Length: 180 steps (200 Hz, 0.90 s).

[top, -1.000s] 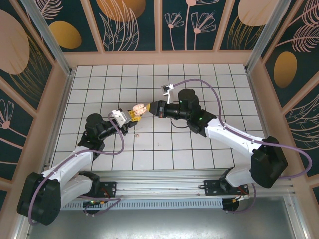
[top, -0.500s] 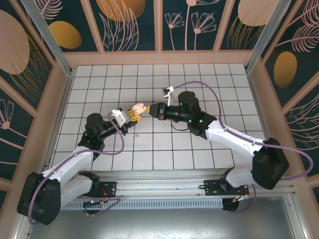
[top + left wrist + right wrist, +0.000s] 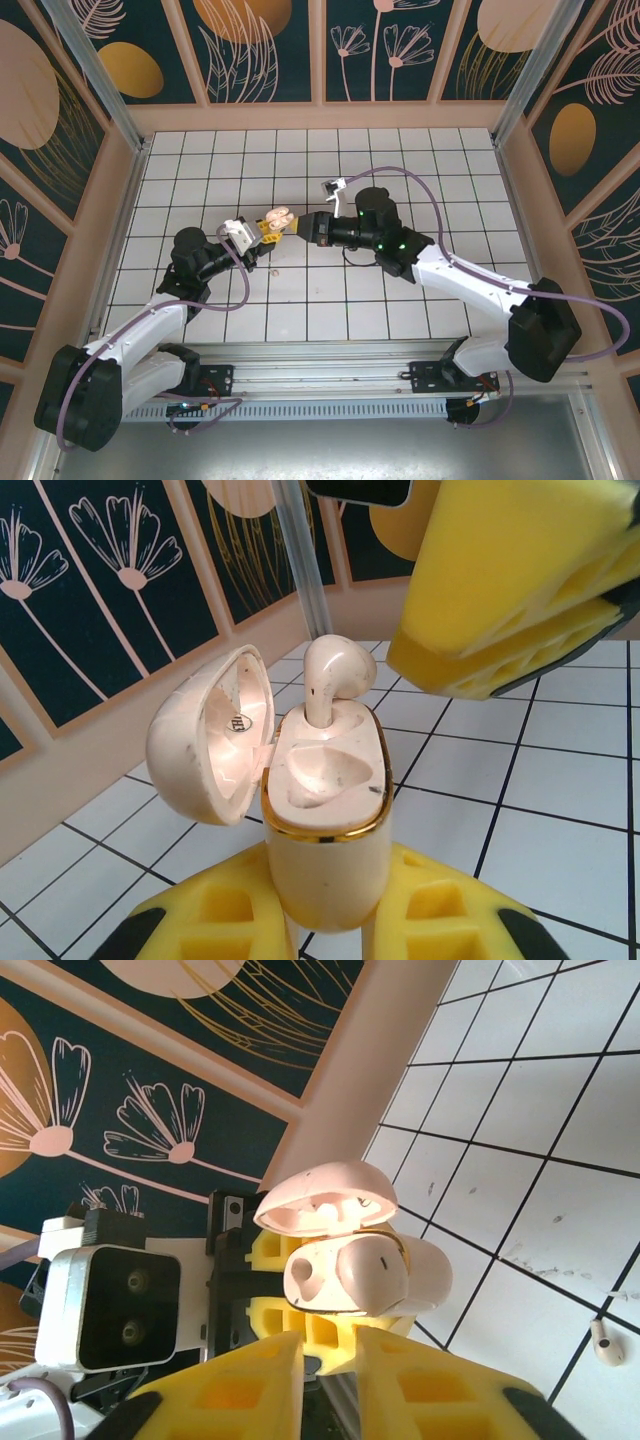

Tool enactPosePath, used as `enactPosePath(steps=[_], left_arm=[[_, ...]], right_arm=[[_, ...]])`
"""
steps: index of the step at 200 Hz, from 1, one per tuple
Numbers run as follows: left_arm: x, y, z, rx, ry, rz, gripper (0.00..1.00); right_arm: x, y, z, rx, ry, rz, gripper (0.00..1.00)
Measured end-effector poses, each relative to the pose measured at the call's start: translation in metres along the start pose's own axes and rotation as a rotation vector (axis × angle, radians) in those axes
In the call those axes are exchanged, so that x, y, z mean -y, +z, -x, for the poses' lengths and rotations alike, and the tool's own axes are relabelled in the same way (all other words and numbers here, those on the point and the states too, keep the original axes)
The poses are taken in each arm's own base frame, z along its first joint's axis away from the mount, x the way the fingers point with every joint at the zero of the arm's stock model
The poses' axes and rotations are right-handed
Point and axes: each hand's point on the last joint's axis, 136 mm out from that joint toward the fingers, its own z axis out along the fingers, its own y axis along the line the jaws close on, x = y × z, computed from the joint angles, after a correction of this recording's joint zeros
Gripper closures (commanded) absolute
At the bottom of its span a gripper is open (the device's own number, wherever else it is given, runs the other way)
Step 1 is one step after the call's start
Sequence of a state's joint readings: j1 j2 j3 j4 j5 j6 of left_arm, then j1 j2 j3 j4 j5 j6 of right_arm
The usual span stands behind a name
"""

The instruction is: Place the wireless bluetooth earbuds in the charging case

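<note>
1. Tiles, white with dark lines, cover the table floor [image 3: 400, 300] in front of the two arm bases.
2. One tiny cream plastic earbud [image 3: 276, 269] lies loose on a tile. In the top view it is at 6 o'clock from the case, apart from both grippers.
3. The left gripper [image 3: 264, 231], with chunky yellow fingers, squeezes the bottom of the small cream egg-shaped charging case with a gold rim [image 3: 325, 820].
4. The case's round lid [image 3: 210, 735] hangs open at 9 o'clock from the body in the left wrist view.
5. A second cream earbud [image 3: 335, 675] stands stem-down in the far slot of the case, with its head sticking up.
6. The right gripper [image 3: 300, 226], also yellow, sits just beside the case at 3 o'clock in the top view. Its fingers are close together with a thin gap, and I cannot tell if they are fully closed.
</note>
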State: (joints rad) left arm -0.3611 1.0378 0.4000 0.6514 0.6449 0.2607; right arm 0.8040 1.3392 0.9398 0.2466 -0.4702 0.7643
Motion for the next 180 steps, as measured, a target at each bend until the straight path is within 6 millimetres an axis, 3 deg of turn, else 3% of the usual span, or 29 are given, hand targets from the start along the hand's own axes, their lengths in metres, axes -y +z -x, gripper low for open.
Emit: enactPosePath(steps=[60, 146, 180], left_arm=[[0.000, 0.000, 0.000, 0.000, -0.003, 0.000, 0.95], [0.000, 0.000, 0.000, 0.000, -0.004, 0.000, 0.95], [0.000, 0.000, 0.000, 0.000, -0.004, 0.000, 0.95]], right_arm=[[-0.006, -0.015, 0.019, 0.051, -0.025, 0.001, 0.66], [-0.002, 0.004, 0.029, 0.014, -0.048, 0.012, 0.61], [0.004, 0.011, 0.028, -0.008, -0.042, 0.011, 0.66]])
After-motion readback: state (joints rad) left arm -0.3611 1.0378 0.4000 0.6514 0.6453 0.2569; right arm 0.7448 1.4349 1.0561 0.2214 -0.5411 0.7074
